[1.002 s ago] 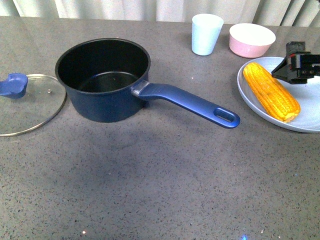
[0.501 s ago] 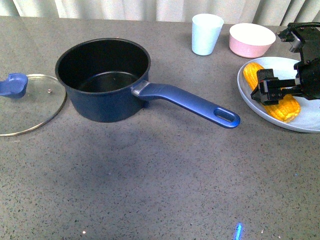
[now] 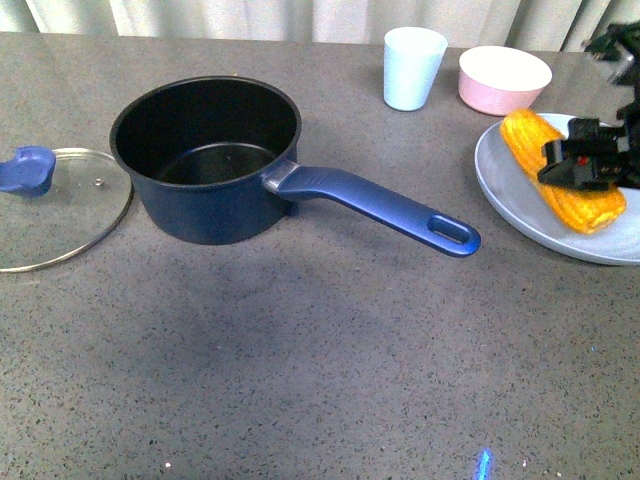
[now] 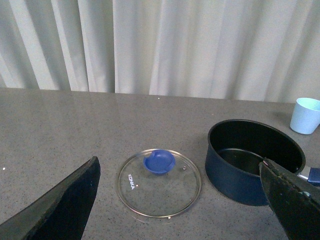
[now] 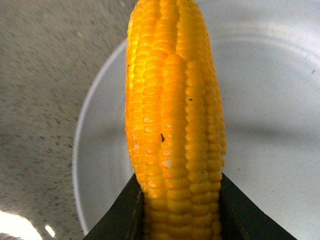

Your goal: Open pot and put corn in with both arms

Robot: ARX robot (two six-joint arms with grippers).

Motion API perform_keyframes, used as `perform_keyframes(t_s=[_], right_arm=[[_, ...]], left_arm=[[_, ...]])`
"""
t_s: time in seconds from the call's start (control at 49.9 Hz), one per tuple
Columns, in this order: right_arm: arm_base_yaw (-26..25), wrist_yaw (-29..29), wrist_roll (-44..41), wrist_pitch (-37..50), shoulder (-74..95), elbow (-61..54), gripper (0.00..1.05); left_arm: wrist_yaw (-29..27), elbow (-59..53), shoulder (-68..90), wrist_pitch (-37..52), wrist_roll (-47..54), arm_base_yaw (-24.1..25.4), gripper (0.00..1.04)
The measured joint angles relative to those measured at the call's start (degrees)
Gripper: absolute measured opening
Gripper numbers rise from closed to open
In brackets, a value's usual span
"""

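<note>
The navy pot (image 3: 207, 160) stands uncovered left of centre, its long handle (image 3: 375, 206) pointing right; it also shows in the left wrist view (image 4: 252, 160). Its glass lid (image 3: 55, 205) with a blue knob lies flat on the table to the pot's left, also in the left wrist view (image 4: 159, 182). The yellow corn (image 3: 560, 170) is over the pale blue plate (image 3: 520, 205) at the right. My right gripper (image 3: 585, 168) is shut on the corn, its fingers (image 5: 240, 215) pressing both sides of the cob (image 5: 175, 115). My left gripper (image 4: 185, 200) is open and empty, facing the lid.
A pale blue cup (image 3: 413, 67) and a pink bowl (image 3: 503, 79) stand at the back right, behind the plate. White curtains hang behind the grey table.
My right gripper came down over the plate, closed on the corn, and the cob has shifted a little right and up. Pot and lid have not moved.
</note>
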Motion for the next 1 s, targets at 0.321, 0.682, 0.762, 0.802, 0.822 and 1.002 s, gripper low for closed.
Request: perform_keyframes(t_s=[0.321, 0.682, 0.762, 0.802, 0.822, 1.002], right_arm=[[11.5, -0.7, -0.9, -2.8, -7.4, 5.2, 0.22], [26.0, -0.3, -1.3, -8.1, 7.4, 24.8, 0.20], [27.5, -0.2, -1.4, -9.7, 10.3, 29.0, 0.20], [28.1, -0.2, -1.4, -10.4, 11.6, 30.9, 0.20], [28.3, -0.2, -1.4, -10.5, 11.8, 31.3, 0.20], [30.1, -0.3, -1.5, -12.3, 15.5, 37.2, 0.19]], left_arm=[[0.0, 0.0, 0.0, 0.0, 0.0, 0.0, 0.96], [0.0, 0.0, 0.0, 0.0, 0.0, 0.0, 0.96], [0.0, 0.0, 0.0, 0.0, 0.0, 0.0, 0.96], [0.0, 0.0, 0.0, 0.0, 0.0, 0.0, 0.96], [0.0, 0.0, 0.0, 0.0, 0.0, 0.0, 0.96], [0.0, 0.0, 0.0, 0.0, 0.0, 0.0, 0.96]])
